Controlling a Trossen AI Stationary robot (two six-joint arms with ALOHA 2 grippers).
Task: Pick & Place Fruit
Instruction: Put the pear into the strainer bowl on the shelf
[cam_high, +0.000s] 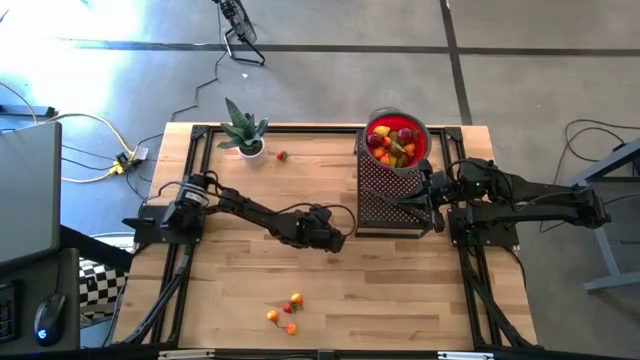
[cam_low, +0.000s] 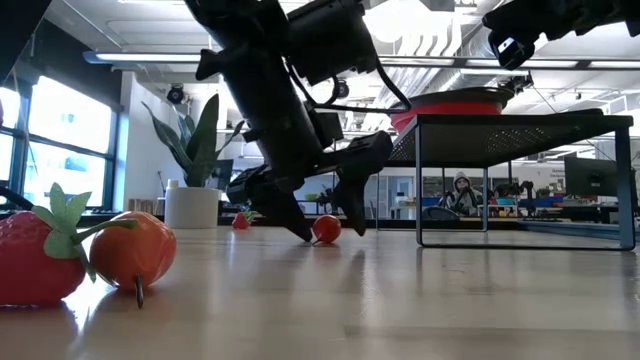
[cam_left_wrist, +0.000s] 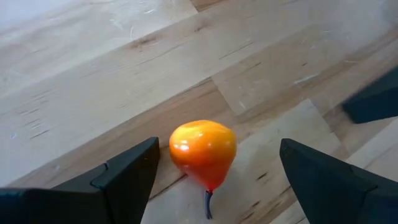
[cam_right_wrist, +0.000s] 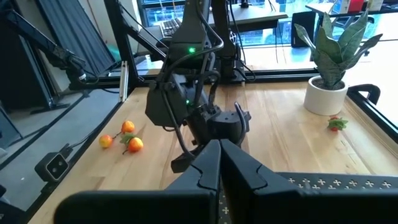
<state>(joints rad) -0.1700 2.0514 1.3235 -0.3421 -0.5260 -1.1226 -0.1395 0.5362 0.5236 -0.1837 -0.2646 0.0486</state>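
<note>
Your left gripper (cam_left_wrist: 214, 171) reaches low over the table's (cam_high: 400, 290) middle, fingers spread wide around an orange fruit (cam_left_wrist: 203, 151), not touching it. Your right gripper (cam_right_wrist: 219, 163) waits closed, empty, above the rack (cam_high: 385, 195).

Both arms are dark, near-black, built of slim tubular links joined by bulkier rounded joint housings. The left arm (cam_high: 240, 208) carries a thin black cable looping along its forearm, and a small green indicator light glows on its wrist housing, seen from the right wrist view. Its matte black wedge-shaped fingers (cam_left_wrist: 124, 177) have angular edges. The right arm (cam_high: 540, 200) shows matching matte black tapering fingers (cam_right_wrist: 239, 165).
</note>
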